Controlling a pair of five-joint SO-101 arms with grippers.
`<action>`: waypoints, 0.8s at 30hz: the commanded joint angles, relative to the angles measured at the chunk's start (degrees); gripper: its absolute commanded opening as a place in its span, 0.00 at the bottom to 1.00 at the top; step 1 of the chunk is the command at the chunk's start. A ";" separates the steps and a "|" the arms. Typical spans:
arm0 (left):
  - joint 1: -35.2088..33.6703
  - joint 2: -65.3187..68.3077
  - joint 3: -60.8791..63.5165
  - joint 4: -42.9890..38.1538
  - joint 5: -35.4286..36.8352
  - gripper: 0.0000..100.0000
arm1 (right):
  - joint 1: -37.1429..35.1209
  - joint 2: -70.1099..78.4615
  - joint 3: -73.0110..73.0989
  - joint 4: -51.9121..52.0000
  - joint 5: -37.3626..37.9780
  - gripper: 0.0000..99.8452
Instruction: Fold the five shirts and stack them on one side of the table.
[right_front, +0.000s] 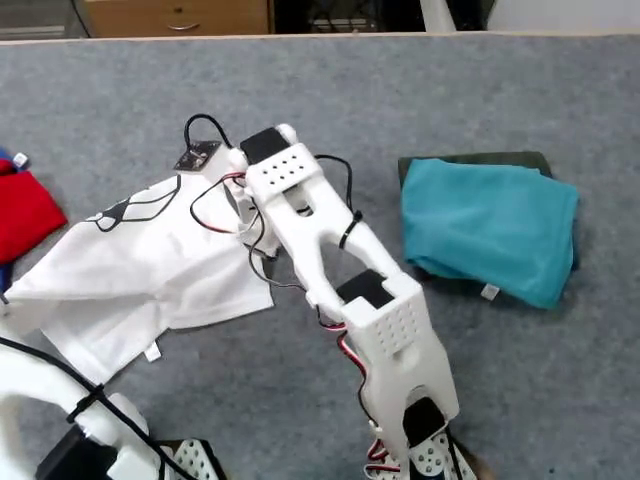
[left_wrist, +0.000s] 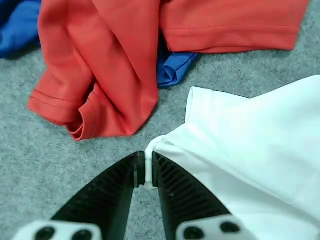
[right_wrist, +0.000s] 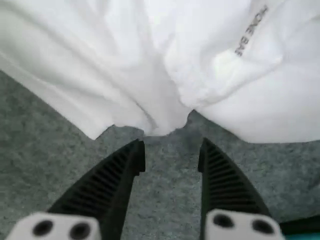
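table (right_front: 500, 90): grey and felt-like, running across the whole high view.
room: a wooden drawer unit (right_front: 175, 15) stands beyond the table's far edge, toward the far left corner.
red shirt (right_front: 22, 215): crumpled at the left edge of the table, unfolded, with its hems and a sleeve bunched up.
blue shirt (left_wrist: 172, 67): lies under the red shirt, showing past it in places.
left tool (left_wrist: 148, 159): black jaws together, pinching a corner of the white shirt low over the table, near the red shirt.
white shirt (right_front: 150, 270): spread loosely between the left edge and the middle of the table, wrinkled and unfolded. A black line drawing (right_front: 130, 210) marks its far part, and a small tag (right_front: 152, 352) sits at its near hem.
right tool (right_wrist: 171, 146): jaws apart with bare table between them, just at the white shirt's bunched edge.
right arm (right_front: 350, 290): white, reaching from the near edge to the table's middle.
teal shirt (right_front: 485, 230): folded into a rough rectangle on the right half of the table, lying on the dark green shirt.
dark green shirt (right_front: 470, 160): folded beneath, showing along the stack's far side.
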 joint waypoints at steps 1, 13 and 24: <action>0.31 -1.67 -0.13 -0.79 -0.35 0.03 | -0.44 -2.59 -4.44 3.08 1.41 0.20; 0.22 -1.76 -0.04 -0.79 -0.35 0.03 | -9.67 -24.04 18.24 0.09 -24.35 0.20; 0.04 -1.67 -0.04 -0.70 -0.26 0.03 | -12.48 -17.27 30.29 -12.66 -57.49 0.21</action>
